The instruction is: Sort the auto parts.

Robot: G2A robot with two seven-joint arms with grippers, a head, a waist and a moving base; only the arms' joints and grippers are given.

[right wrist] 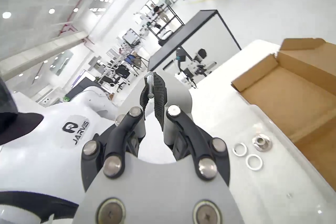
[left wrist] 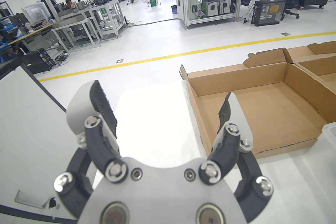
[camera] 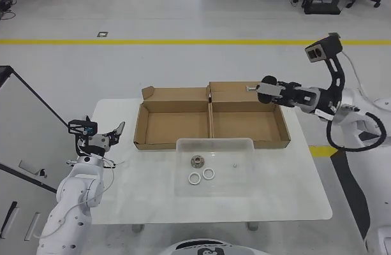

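Above the right box's far rim: the right tool (camera: 255, 88) hangs over the far edge of the right cardboard box (camera: 246, 125), well away from the wall it shares with the left cardboard box (camera: 173, 127).
Right tool's state: pinched narrow on a threaded bolt (right wrist: 149, 84), gripped on its shank between the ribbed pads.
Bolt's long axis: it runs in line with the fingers and pokes out past their tips. From above it lies roughly along the box's far wall, pointing towards the left box.
Way to the drop: the right box's bare floor lies below the bolt and a little towards the robot. I judge that a short draw inward would put the release clear of the rim.
Left tool (left wrist: 162, 99): spread wide with nothing in it, at the desk's (camera: 278, 185) left edge, well apart from the bolt.
Nearer arm: the right one, plainly.
Clear tray (camera: 214, 141): it sits just in front of both boxes and holds a flanged nut (camera: 198, 160), two rings (camera: 194, 179) close beside it, and a tiny part (camera: 236, 166) I cannot make out.
Progress, by my reckoning: both boxes look bare, so the sorting is barely under way.
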